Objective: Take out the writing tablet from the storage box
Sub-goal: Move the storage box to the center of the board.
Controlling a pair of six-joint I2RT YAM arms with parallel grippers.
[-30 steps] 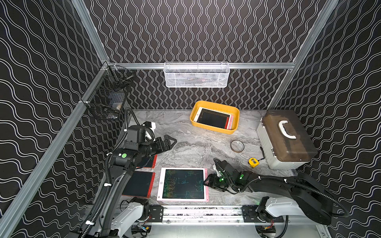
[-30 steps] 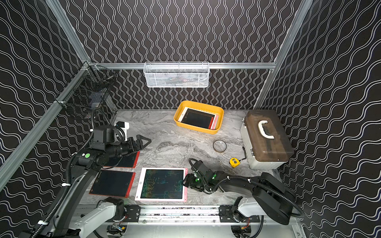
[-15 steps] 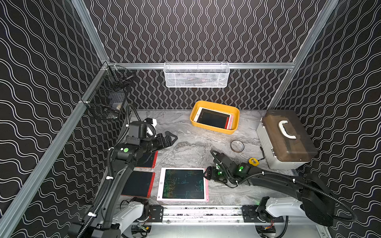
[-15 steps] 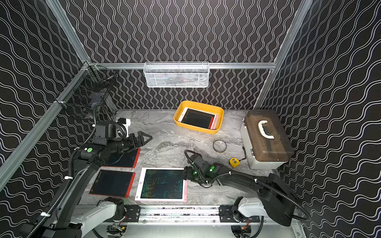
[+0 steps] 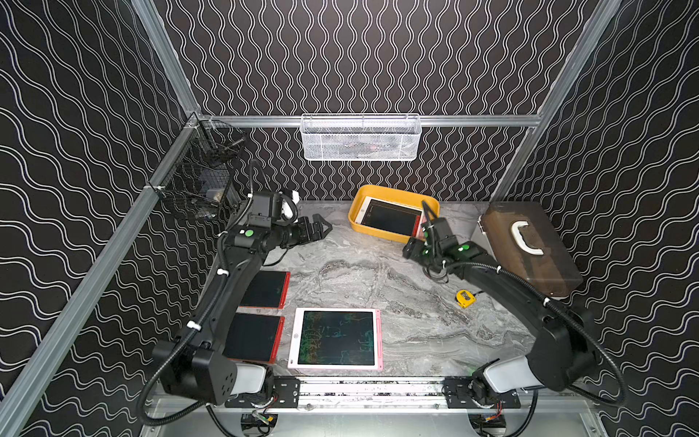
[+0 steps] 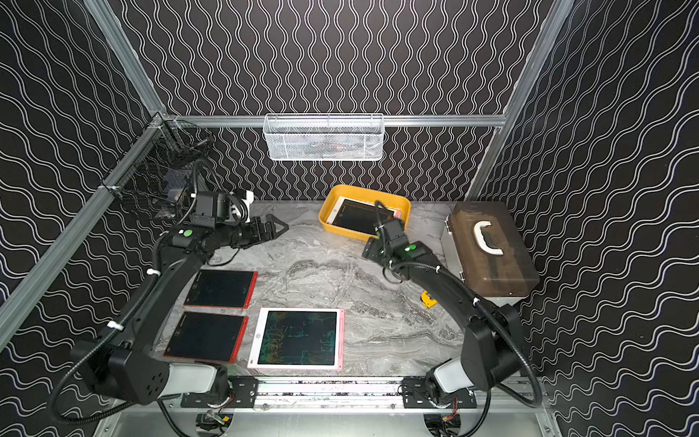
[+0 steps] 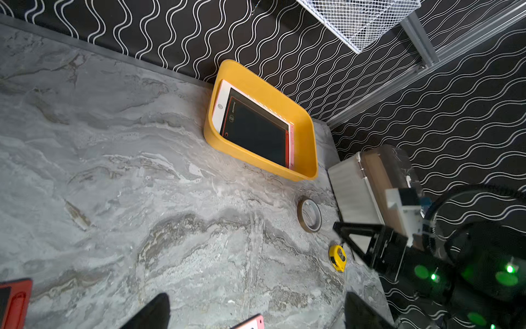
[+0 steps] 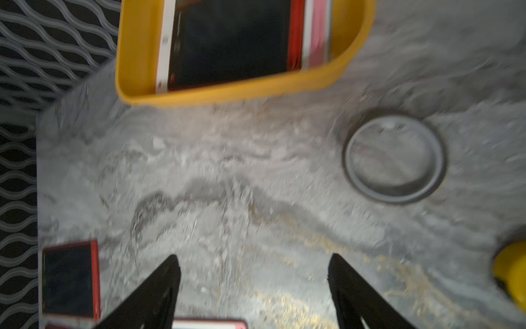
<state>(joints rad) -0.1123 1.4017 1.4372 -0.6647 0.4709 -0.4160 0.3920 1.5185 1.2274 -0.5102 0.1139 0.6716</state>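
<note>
The right jaws hang spread and empty above the table (image 5: 359,272), with the yellow storage box (image 5: 380,235) just ahead of them and a tape ring (image 8: 394,159) off to one side. Inside the box, clear of both jaws, the red-framed writing tablet (image 5: 389,220) lies on top of a white-and-pink tablet (image 7: 220,109). The left jaws, likewise released and holding nothing, point at the box from well across the table.

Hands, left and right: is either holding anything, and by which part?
Nothing is held. The left hand and the right hand are both open and empty.
</note>
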